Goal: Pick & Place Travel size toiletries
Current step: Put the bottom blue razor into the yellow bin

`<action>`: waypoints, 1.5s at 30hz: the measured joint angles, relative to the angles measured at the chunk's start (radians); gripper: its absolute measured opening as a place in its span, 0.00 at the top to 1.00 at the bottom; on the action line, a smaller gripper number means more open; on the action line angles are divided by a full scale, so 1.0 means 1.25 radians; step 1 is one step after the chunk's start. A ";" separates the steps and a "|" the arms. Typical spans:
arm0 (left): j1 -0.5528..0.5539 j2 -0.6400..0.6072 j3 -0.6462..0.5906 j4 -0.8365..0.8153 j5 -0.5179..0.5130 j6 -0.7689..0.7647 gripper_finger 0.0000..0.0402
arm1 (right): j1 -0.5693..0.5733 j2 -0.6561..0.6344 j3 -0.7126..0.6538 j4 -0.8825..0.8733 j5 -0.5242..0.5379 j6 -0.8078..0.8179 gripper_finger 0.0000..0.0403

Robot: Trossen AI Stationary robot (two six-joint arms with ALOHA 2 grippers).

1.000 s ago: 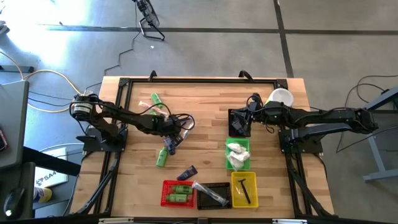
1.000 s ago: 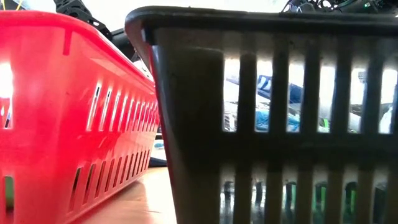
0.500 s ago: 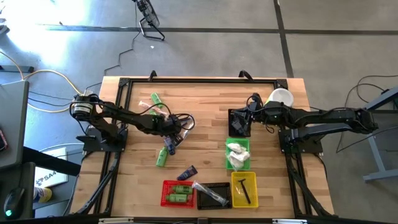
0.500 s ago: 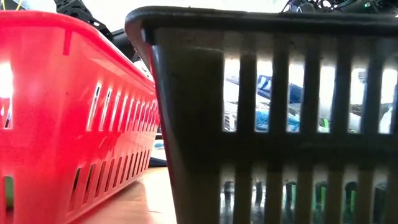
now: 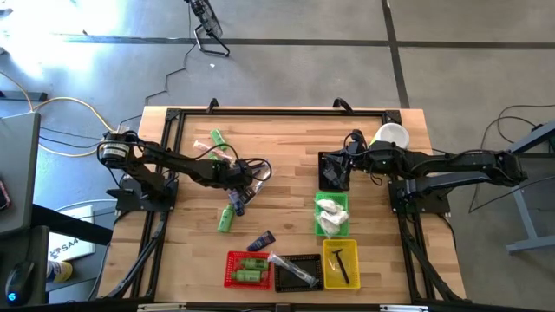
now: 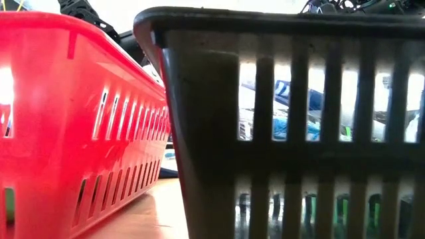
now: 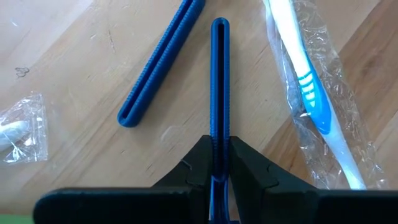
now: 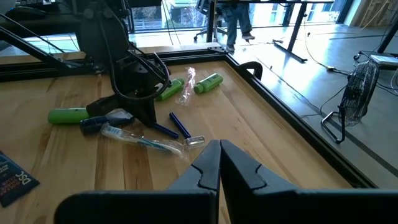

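— Over on the left half of the worktop (image 5: 286, 139), anything new?

— Nothing has shifted since a second ago; the left arm (image 5: 173, 160) hasn't budged. Its jaws are pinched almost shut on a thin blue stick (image 7: 219, 81) that lies flat on the wood, between a second stick (image 7: 160, 62) and a wrapped toothbrush (image 7: 311, 93).

— So the grip looks made?

— I'd say so; lifting and carrying it to a basket is what's left. The right arm (image 5: 451, 163) waits over the black basket (image 5: 323, 162), jaws shut and empty.

— Any writing?

— White letters on a navy packet (image 8: 12, 180), too cut off to read.
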 joint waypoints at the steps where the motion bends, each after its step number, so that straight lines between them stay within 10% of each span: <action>1: 0.000 -0.003 0.000 0.000 0.002 0.008 0.91 | 0.000 0.000 0.000 0.000 0.000 0.000 0.99; 24: 0.002 -0.316 -0.002 0.114 0.021 0.262 0.91 | 0.000 0.000 0.000 0.007 -0.003 0.000 0.99; 45: 0.001 -0.242 -0.001 0.396 0.081 0.392 0.91 | 0.000 0.226 0.000 0.356 -0.143 -0.075 0.99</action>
